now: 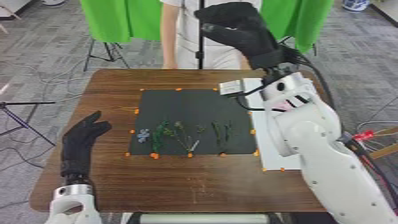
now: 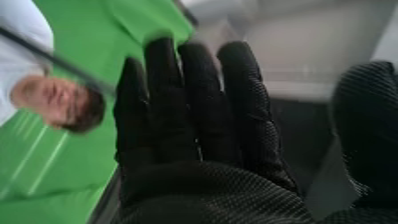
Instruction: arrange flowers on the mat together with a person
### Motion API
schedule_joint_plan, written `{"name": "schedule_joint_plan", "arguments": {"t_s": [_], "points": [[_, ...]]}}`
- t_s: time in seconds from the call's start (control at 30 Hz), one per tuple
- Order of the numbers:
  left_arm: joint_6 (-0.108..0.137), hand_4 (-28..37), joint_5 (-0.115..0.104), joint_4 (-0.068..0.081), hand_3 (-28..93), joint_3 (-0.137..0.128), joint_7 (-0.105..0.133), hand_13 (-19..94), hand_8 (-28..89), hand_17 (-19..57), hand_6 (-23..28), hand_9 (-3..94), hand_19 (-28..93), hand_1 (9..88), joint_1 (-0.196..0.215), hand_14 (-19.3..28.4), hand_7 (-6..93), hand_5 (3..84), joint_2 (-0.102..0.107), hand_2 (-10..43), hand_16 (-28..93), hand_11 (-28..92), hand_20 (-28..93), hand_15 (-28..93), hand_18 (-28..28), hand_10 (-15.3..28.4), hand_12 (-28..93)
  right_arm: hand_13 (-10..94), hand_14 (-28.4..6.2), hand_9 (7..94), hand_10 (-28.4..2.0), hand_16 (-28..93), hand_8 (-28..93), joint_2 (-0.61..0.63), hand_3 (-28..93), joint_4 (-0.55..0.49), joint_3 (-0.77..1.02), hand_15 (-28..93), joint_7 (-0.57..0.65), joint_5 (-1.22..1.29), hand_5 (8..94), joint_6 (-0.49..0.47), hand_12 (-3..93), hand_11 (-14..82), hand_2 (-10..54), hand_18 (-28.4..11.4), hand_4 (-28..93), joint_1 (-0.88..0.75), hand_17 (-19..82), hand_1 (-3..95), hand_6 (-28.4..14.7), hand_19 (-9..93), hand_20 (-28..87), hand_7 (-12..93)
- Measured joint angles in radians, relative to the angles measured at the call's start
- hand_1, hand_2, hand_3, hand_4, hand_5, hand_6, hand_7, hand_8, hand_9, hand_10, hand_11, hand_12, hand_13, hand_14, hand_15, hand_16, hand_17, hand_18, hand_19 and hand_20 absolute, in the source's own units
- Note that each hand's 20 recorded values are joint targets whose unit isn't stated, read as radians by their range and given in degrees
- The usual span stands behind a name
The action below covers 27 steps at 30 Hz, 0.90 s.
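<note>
Slender green-stemmed flowers (image 1: 157, 138) lie near the frame's centre on the flat black mat (image 1: 178, 105), stems running mostly up-down. The mostly closed, black-gloved left hand (image 1: 80, 142), lower left, is nearer; the open, black-gloved right hand (image 1: 238, 34) is raised at upper centre.

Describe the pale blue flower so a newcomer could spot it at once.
In the head view, find the dark mat on the brown table. The flower lies near the mat's left edge, toward the robot. Its pale blue sets it apart from the green stems beside it.
</note>
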Motion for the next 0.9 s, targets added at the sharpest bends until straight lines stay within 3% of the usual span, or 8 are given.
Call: {"name": "schedule_joint_plan", "arguments": {"t_s": [0.1, 0.2, 0.27, 0.4, 0.5, 0.67, 0.9], "points": [[-0.011, -23.1, 0.038, -0.006, 69, 0.0, -0.006, 43, -6, 11.7, 3.8, 52.1, 10, 23.5, 0.003, 19.1, 14.9, 50.7, -0.006, 2.5, 2, 24, 23, 24, 12.8, 14.3, 16, 29, -12.4, 41.3, -14.5, 17, -6, -0.016, 73, -0.022, 0.153, 6, -0.112, 0.138, 43.1, -0.117, 12.5, 4.0, 2.5, -15.0, -16, -0.137, 19, 10.3, 0.0, 4, 27, 5], [-0.027, -23.0, 0.072, -0.012, 69, 0.006, -0.01, 43, -6, 11.4, 3.9, 52.1, 9, 23.7, 0.002, 19.1, 14.9, 50.7, -0.009, 2.3, 2, 24, 22, 24, 12.8, 14.3, 16, 27, -11.1, 38.6, -13.9, 14, -7, -0.086, 75, -0.035, 0.287, 5, -0.137, 0.287, 40.4, -0.222, 11.2, 3.3, 2.4, -14.2, -16, -0.27, 18, 8.4, 0.4, 1, 26, 5], [-0.043, -22.9, 0.086, -0.013, 69, 0.013, -0.012, 43, -6, 11.2, 3.9, 52.1, 9, 23.7, -0.002, 19.1, 14.8, 50.8, -0.009, 2.3, 2, 24, 22, 24, 12.7, 14.3, 16, 27, -10.6, 37.6, -13.5, 13, -7, -0.155, 76, -0.041, 0.365, 5, -0.151, 0.384, 39.3, -0.213, 10.6, 3.1, 2.2, -14.0, -17, -0.358, 18, 7.6, 0.7, 1, 26, 5], [-0.078, -22.7, 0.109, -0.016, 69, 0.031, -0.013, 43, -6, 11.1, 3.9, 52.1, 8, 23.9, -0.016, 19.1, 14.7, 50.9, -0.009, 2.2, 2, 24, 22, 24, 12.7, 14.3, 16, 26, -9.6, 37.2, -12.9, 12, -7, -0.256, 77, -0.051, 0.475, 6, -0.229, 0.559, 38.7, -0.099, 9.9, 3.2, 2.1, -13.6, -17, -0.537, 18, 6.6, 0.9, 1, 25, 6], [-0.094, -22.6, 0.115, -0.021, 69, 0.043, -0.012, 43, -6, 11.0, 3.8, 52.1, 8, 23.9, -0.026, 19.0, 14.7, 50.9, -0.009, 2.1, 2, 24, 22, 24, 12.7, 14.2, 16, 27, -9.3, 37.7, -12.8, 12, -7, -0.264, 78, -0.052, 0.487, 7, -0.284, 0.604, 38.8, -0.045, 9.8, 3.4, 2.3, -13.5, -17, -0.667, 18, 6.2, 1.1, 1, 25, 6], [-0.107, -22.3, 0.116, -0.021, 69, 0.058, -0.01, 43, -6, 10.9, 3.9, 52.0, 8, 24.0, -0.05, 19.0, 14.7, 50.8, -0.009, 2.0, 2, 24, 22, 24, 12.7, 14.2, 16, 27, -9.3, 38.1, -12.9, 11, -8, -0.266, 78, -0.046, 0.481, 8, -0.281, 0.586, 39.1, -0.055, 9.7, 3.6, 2.5, -13.6, -17, -0.819, 18, 6.0, 1.0, 1, 25, 7], [-0.129, -22.2, 0.12, -0.02, 69, 0.061, -0.01, 43, -6, 10.9, 3.8, 51.9, 8, 24.1, -0.074, 18.9, 14.6, 50.9, -0.01, 1.8, 2, 24, 22, 24, 12.7, 14.2, 16, 29, -9.2, 38.7, -13.1, 10, -8, -0.266, 78, -0.031, 0.476, 9, -0.278, 0.582, 39.6, -0.065, 9.7, 3.8, 2.8, -13.8, -18, -0.843, 19, 6.0, 0.9, 1, 26, 7]]}}
